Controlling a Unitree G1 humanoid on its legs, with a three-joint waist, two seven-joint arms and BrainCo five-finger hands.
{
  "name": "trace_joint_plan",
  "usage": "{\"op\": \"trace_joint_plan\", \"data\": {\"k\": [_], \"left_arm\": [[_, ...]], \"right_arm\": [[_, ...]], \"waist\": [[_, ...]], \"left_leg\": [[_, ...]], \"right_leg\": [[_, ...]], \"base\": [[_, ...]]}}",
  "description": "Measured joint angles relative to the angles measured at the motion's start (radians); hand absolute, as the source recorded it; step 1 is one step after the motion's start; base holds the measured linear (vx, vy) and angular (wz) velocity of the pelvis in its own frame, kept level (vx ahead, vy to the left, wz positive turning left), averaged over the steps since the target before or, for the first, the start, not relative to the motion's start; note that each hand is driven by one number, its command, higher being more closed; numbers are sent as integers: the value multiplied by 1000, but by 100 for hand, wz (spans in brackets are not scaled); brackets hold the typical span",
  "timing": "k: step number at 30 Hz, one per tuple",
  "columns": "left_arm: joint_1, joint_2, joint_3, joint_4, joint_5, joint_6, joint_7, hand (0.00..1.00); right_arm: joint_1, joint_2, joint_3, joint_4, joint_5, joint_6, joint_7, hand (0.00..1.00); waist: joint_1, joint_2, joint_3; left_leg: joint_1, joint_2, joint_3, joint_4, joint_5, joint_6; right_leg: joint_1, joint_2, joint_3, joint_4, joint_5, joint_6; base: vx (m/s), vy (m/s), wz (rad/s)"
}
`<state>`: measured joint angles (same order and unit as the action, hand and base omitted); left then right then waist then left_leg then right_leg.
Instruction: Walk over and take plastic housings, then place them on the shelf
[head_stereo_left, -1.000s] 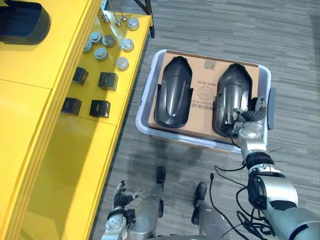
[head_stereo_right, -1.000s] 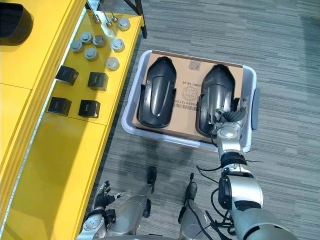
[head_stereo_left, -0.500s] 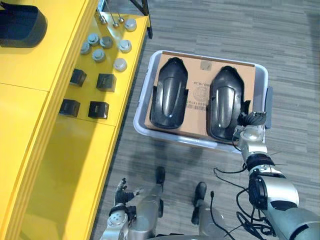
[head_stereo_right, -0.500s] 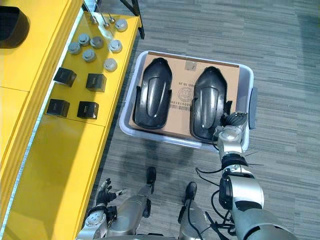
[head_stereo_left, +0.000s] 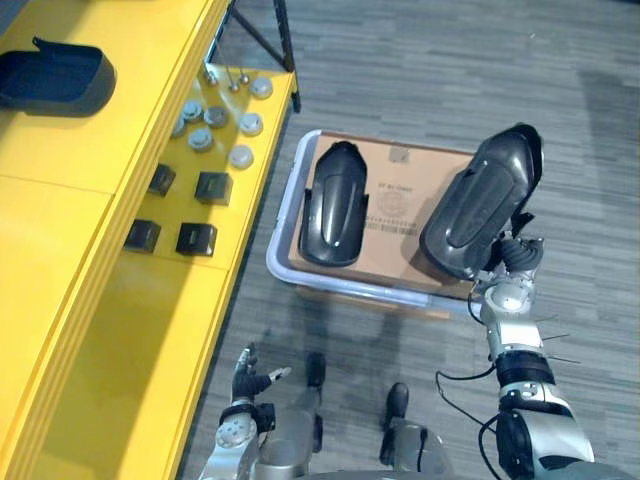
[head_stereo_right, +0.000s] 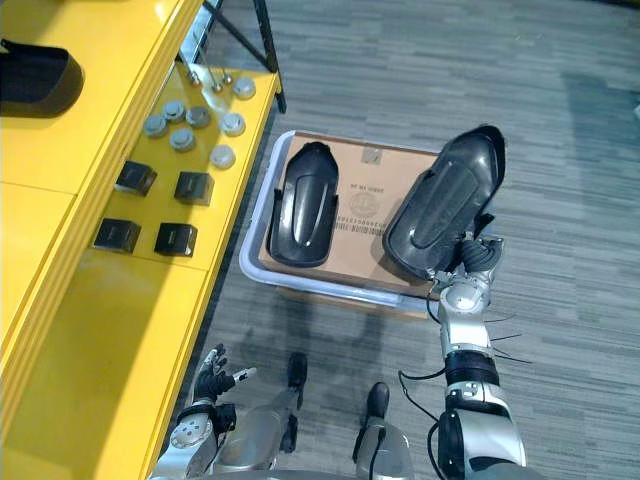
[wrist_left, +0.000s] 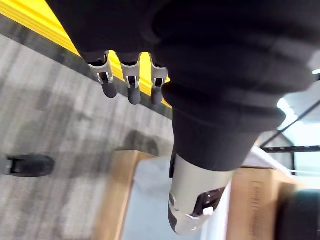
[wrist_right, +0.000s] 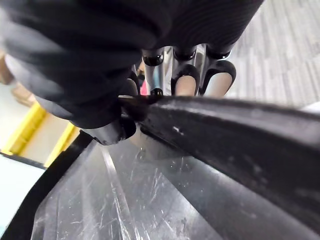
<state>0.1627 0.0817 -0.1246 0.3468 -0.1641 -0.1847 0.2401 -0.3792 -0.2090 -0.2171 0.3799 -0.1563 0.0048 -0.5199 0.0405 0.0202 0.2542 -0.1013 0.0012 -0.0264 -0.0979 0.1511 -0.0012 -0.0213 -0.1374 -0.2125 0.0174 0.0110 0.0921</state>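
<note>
Fingers (wrist_right: 186, 84) of right hand (head_stereo_left: 511, 266) clamped on plastic housing (head_stereo_left: 480, 205) near edge, tilted above bin (head_stereo_left: 283, 262). Pick looks done; next: carry left onto yellow shelf (head_stereo_left: 90, 330). Left hand (head_stereo_left: 245, 382) fingers apart, idle.

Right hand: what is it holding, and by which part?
The right hand grips a black housing at its near rim. The left hand holds nothing.

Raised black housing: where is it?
In the left eye view the raised housing hangs tilted in the right hand over the bin, right of the other housing.
</note>
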Motion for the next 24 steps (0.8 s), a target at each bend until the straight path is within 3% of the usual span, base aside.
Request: {"op": "trace_joint_plan", "data": {"k": [6, 11, 21, 24], "left_arm": [[34, -34, 10, -402, 21, -19, 45, 0], [-12, -50, -1, -567, 97, -25, 108, 0], [-126, -59, -124, -616, 203, -13, 155, 0], [-163, -59, -178, -610, 224, 12, 154, 0]], "right_arm": [[85, 63, 41, -227, -159, 1, -2, 100], [100, 118, 86, -316, -251, 2, -1, 100], [100, 192, 266, -413, -308, 1, 25, 100], [100, 213, 343, -445, -308, 1, 47, 100]], "waist": [[-2, -1, -54], [-4, 0, -93], [-5, -7, -154], [-9, -7, -155]], "left_leg": [[24, 2, 2, -6, -8, -10], [39, -1, 1, -6, -4, -5], [57, -1, 1, -6, -4, -5], [60, 0, 2, -6, -7, -10]], "right_leg": [[21, 2, 7, 0, -1, 1], [37, -1, 3, -1, -1, 1], [53, -1, 4, 0, -1, 1], [53, -1, 7, 4, 0, 1]], "base": [[-30, -7, -3], [2, -1, 1], [-9, -1, -1], [-12, 1, -1]]}}
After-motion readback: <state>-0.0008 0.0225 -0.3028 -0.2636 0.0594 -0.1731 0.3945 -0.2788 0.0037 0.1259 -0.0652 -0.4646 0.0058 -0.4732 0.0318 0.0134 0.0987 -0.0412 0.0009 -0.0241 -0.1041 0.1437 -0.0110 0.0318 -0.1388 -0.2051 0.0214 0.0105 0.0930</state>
